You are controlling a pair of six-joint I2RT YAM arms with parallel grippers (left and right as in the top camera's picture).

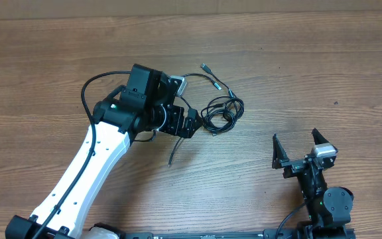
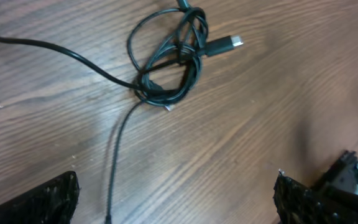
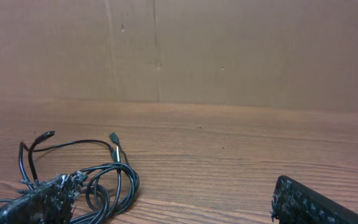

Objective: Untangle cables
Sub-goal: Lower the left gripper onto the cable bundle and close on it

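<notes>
Cables [image 1: 221, 111] are lying in a loose tangled knot on the wooden table [image 1: 310, 66], a little beyond the middle, with several loops crossing over one another. Two plug ends are sticking out of the knot toward the far edge, and one silver-tipped plug [image 2: 225, 43] is poking out beside the loops in the left wrist view. A single strand [image 1: 175, 151] is trailing away from the knot toward the near edge, and in the left wrist view it is running down between the two fingers.

Left gripper [image 1: 192, 125] is sitting just beside the knot with its fingers spread wide; it is pinching nothing, and the bundle is lying out ahead of its fingertips. Whether it is brushing the trailing strand, I cannot tell.

Right gripper [image 1: 297, 143] is hanging well apart from the cables, near the right end of the table, its fingers also spread fully and gripping nothing.
</notes>
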